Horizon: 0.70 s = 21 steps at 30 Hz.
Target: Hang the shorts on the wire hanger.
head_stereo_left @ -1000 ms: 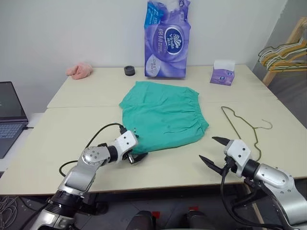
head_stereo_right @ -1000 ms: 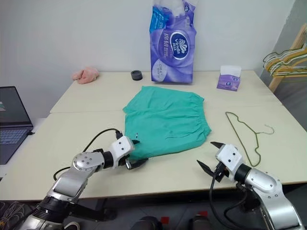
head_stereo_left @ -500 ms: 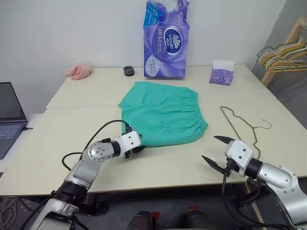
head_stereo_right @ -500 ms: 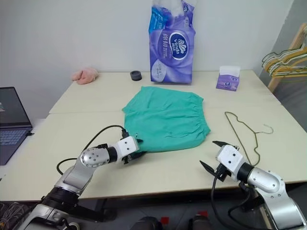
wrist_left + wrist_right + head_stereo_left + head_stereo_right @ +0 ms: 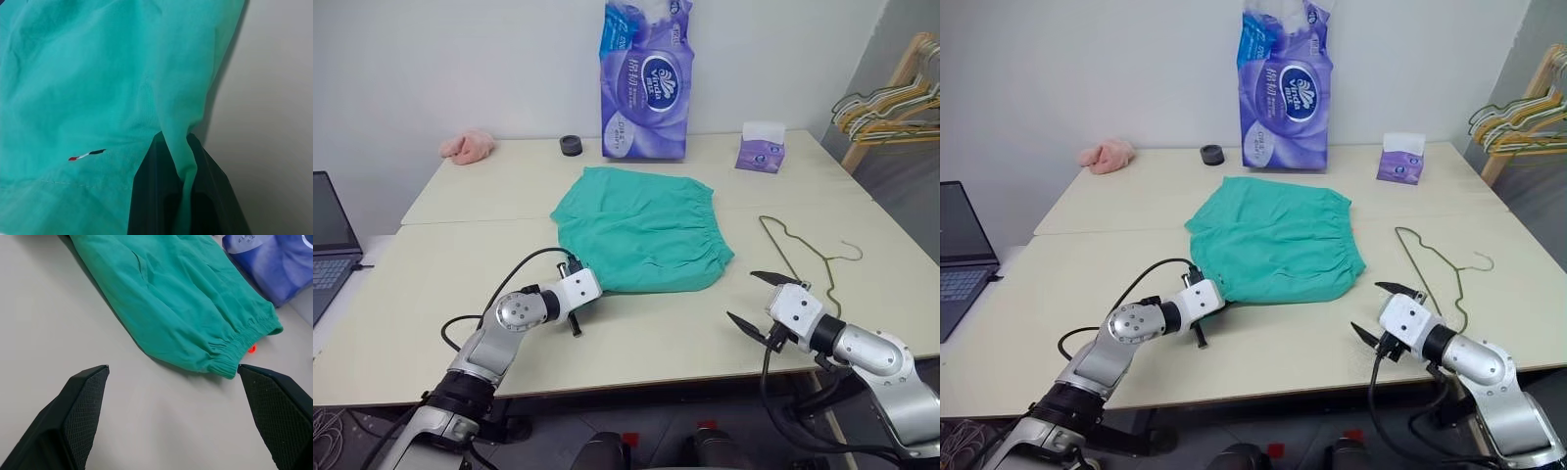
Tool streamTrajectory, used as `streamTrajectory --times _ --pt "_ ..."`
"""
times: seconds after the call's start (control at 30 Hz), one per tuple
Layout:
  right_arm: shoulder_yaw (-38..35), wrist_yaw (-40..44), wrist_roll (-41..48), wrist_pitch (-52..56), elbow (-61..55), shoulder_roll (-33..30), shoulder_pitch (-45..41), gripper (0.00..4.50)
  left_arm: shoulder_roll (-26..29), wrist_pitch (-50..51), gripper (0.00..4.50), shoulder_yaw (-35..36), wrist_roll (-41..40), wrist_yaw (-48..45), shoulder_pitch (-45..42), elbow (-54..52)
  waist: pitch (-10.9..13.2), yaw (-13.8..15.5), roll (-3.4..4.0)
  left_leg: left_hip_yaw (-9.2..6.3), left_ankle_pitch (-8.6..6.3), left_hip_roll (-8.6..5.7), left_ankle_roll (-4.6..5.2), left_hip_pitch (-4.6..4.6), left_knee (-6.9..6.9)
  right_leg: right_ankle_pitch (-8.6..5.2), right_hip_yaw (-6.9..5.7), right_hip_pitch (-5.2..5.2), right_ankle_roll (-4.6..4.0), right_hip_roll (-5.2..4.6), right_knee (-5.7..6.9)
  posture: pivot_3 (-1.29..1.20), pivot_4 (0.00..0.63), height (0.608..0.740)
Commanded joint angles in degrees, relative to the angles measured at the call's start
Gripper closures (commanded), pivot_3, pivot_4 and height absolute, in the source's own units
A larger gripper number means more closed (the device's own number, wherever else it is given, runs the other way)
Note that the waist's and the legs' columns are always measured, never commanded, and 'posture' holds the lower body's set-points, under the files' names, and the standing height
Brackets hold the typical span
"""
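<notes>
The teal-green shorts (image 5: pixel 641 230) lie flat in the middle of the table, waistband toward the right. My left gripper (image 5: pixel 578 297) is at their near left corner, shut on a raised fold of the cloth (image 5: pixel 182 147) that stands between its black fingers (image 5: pixel 154 196). The wire hanger (image 5: pixel 789 257) lies flat on the table to the right of the shorts. My right gripper (image 5: pixel 762 299) hovers near the table's front edge, beside the hanger's near end, wide open and empty. In the right wrist view, the shorts' elastic waistband (image 5: pixel 230 345) lies just beyond its right fingertip.
A tall purple tissue pack (image 5: pixel 644 83), a small purple tissue box (image 5: pixel 760 149), a black roll (image 5: pixel 572 145) and a pink cloth (image 5: pixel 467 146) stand along the table's back. A laptop (image 5: pixel 328 235) sits off the left edge. Bunched coloured hangers (image 5: pixel 886 98) hang at far right.
My left gripper has shut on the shorts' near left corner, pinching up a fold of cloth. The right gripper stays open in about the same place.
</notes>
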Motion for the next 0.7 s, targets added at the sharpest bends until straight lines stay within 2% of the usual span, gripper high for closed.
streamTrajectory --times 0.03,0.2,0.7 --pt "0.6 -0.5 -3.1 -4.6 3.2 -1.2 -3.3 0.0 0.3 0.9 4.47 2.1 -1.0 -0.1 -0.3 -2.7 0.0 0.0 -0.01 0.0 0.0 0.0 0.0 0.0 0.0 0.0 0.0 0.0 0.0 0.0 0.0 0.0 0.05 0.74" --pt "1.4 -0.2 -3.8 -6.6 7.2 -0.6 -6.8 0.0 0.5 2.8 4.47 3.6 -2.0 0.0 -0.3 -5.0 0.0 0.1 -0.01 -0.01 0.0 0.0 0.0 -0.01 0.0 0.0 0.0 0.0 -0.01 0.0 0.01 0.03 0.054 0.74" --pt "2.5 0.6 -4.6 -8.8 8.7 -0.7 -7.6 0.0 0.2 6.0 4.47 4.9 -2.6 0.3 3.3 -10.9 0.0 0.2 -0.04 -0.01 -0.01 -0.01 0.02 0.0 0.01 0.0 0.03 0.0 -0.01 -0.01 0.02 0.06 0.073 0.74"
